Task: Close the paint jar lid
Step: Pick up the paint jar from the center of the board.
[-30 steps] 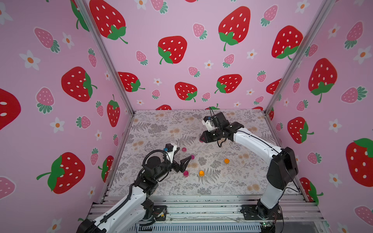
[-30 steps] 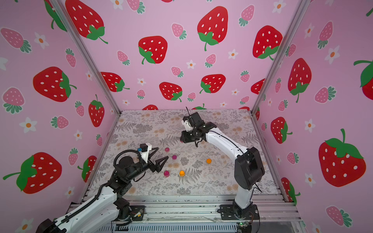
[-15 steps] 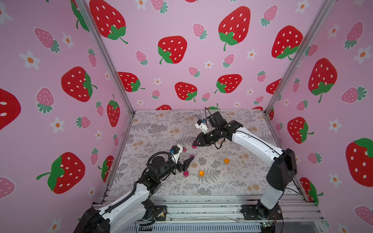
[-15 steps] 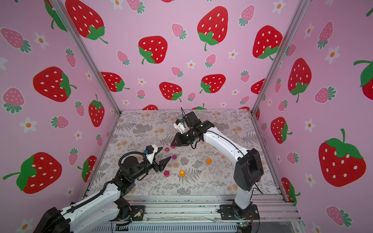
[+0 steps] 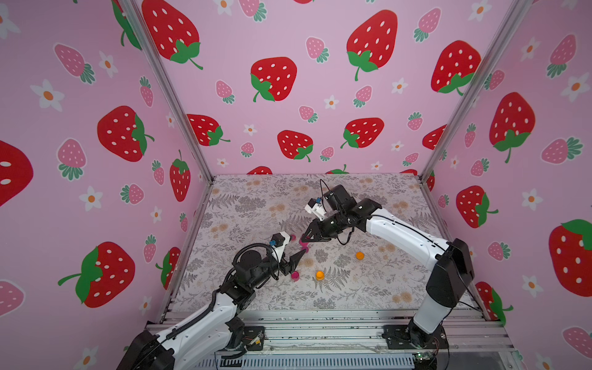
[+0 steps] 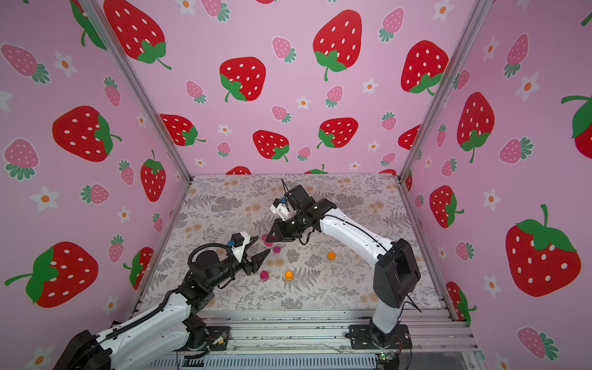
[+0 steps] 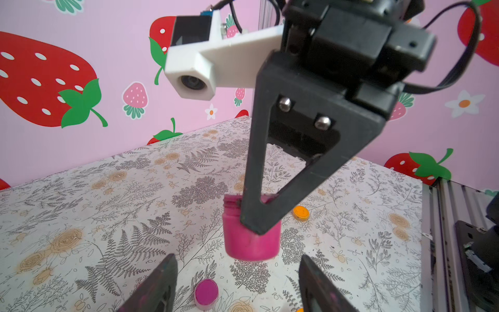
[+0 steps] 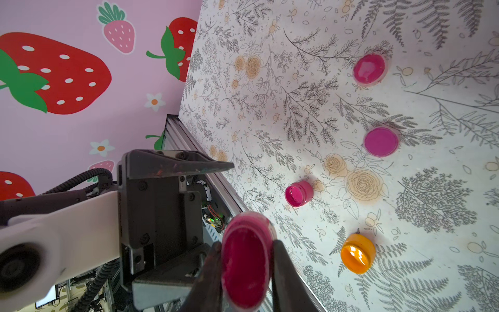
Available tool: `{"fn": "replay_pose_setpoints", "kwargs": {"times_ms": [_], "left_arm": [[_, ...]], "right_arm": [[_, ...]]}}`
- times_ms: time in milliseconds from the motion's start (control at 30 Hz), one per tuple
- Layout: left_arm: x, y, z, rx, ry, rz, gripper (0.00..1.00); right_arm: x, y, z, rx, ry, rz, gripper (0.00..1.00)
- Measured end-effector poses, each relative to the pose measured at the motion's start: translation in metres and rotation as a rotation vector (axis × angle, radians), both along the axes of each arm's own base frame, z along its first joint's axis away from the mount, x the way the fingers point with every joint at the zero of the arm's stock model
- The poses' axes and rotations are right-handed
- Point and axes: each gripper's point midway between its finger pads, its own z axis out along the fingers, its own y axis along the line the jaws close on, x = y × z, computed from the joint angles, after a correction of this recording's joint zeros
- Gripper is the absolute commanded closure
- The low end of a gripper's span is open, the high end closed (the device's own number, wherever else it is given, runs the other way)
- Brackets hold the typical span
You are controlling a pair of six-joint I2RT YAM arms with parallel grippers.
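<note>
The paint jar point(image 8: 245, 270) hangs above the surface point(image 8: 297, 108), pinched in the right gripper's point(image 8: 245, 244) jaws. It is uncapped, with glossy deep-magenta paint inside. The lid point(image 8: 369, 69) lies well apart on the surface. A smaller open magenta pot point(image 8: 298, 193) and an open orange pot point(image 8: 357, 252) stand nearby. The left gripper's point(image 7: 237, 289) jaws are spread and empty, narrower than a second ago. The right gripper has come forward toward them.

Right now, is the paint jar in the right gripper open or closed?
Open: the paint jar in the right gripper shows a bare threaded neck, uncovered.
</note>
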Motion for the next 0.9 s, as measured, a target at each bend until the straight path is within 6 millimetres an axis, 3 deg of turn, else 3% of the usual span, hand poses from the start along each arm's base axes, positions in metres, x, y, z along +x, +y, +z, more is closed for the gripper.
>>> {"fn": "replay_pose_setpoints", "kwargs": {"times_ms": [400,733,900], "left_arm": [[0.000,0.000,-0.002,0.003,0.005,0.000,0.33],[0.000,0.000,-0.003,0.007,0.007,-0.001,0.49],[-0.001,0.000,-0.005,0.016,0.015,-0.005,0.52]], "right_arm": [[-0.011,0.009,0.002,0.012,0.006,0.024,0.76],[-0.017,0.013,0.001,0.020,0.011,0.040,0.76],[-0.017,0.015,0.002,0.025,0.007,0.043,0.76]]}}
